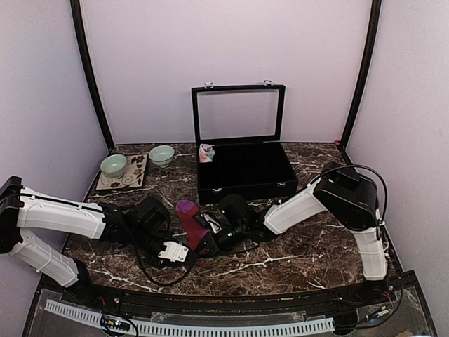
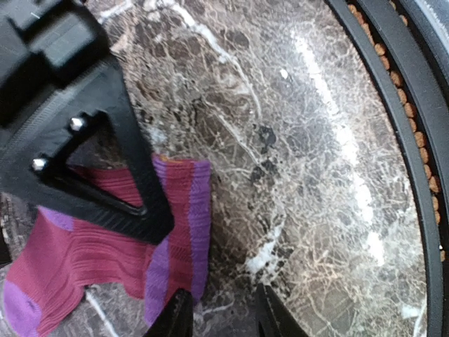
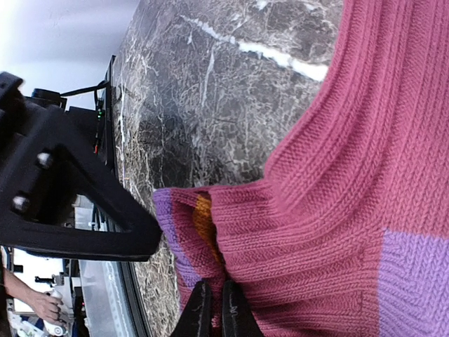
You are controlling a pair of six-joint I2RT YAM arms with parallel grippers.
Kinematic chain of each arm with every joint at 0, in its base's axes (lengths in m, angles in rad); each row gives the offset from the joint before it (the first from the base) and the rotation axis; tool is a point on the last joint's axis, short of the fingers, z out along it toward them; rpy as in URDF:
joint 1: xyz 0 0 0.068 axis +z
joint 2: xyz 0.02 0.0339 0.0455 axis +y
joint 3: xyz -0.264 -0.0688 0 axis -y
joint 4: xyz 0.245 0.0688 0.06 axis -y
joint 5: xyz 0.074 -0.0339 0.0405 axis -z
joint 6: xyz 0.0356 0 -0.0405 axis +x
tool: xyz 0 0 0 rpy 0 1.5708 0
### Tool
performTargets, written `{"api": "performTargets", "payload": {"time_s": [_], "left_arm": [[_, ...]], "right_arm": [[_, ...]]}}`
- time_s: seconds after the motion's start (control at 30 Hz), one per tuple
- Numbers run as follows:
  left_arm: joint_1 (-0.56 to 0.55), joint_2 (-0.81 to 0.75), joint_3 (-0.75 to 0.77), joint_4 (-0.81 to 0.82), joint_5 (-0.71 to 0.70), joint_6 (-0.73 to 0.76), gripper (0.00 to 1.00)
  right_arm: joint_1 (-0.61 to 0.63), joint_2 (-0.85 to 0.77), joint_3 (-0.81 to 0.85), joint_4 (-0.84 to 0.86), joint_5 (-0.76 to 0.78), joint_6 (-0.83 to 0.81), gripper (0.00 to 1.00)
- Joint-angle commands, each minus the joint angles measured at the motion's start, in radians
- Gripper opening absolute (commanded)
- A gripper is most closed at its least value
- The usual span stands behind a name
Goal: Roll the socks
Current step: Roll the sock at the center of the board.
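The maroon sock [image 1: 189, 217] with purple stripes lies on the marble between my two arms, its purple toe pointing away from me. My right gripper [image 3: 216, 312] is shut on a fold of this sock [image 3: 309, 232], where an orange cuff [image 3: 203, 217] shows inside. My left gripper [image 2: 223, 316] is open over bare marble. Its left finger [image 2: 175, 319] sits next to the sock's purple-striped edge [image 2: 196, 225], and nothing lies between its fingers. The salmon-pink sock [image 1: 206, 152] sits bunched at the back left corner of the black box.
A black case [image 1: 242, 172] with its glass lid raised stands behind the arms. At the back left, two pale green bowls [image 1: 114, 166] [image 1: 161, 155] stand by a patterned mat [image 1: 126, 175]. The table's black front rim [image 2: 414, 140] runs close to my left gripper.
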Motion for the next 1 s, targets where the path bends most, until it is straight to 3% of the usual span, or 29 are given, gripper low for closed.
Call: {"api": "performTargets", "payload": {"time_s": [0.0,0.1,0.23,0.6,0.97], "left_arm": [[0.005,-0.090,0.012,-0.080,0.024,-0.028,0.34],[0.005,-0.137,0.018,-0.086,0.044,-0.053,0.37],[-0.014,-0.227,-0.074,0.009,0.075,0.023,0.42],[-0.038,-0.049,-0.101,0.234,-0.145,0.157,0.40],[-0.046,-0.167,-0.171,0.219,-0.037,0.232,0.42]], "right_arm": [[-0.002,0.093,-0.046,-0.289,0.199,-0.074,0.06],[0.002,0.085,-0.055,-0.304,0.230,-0.093,0.06],[0.007,0.090,-0.046,-0.319,0.240,-0.100,0.06],[0.013,0.090,-0.059,-0.299,0.231,-0.083,0.06],[0.011,0.096,-0.051,-0.304,0.220,-0.085,0.04]]}}
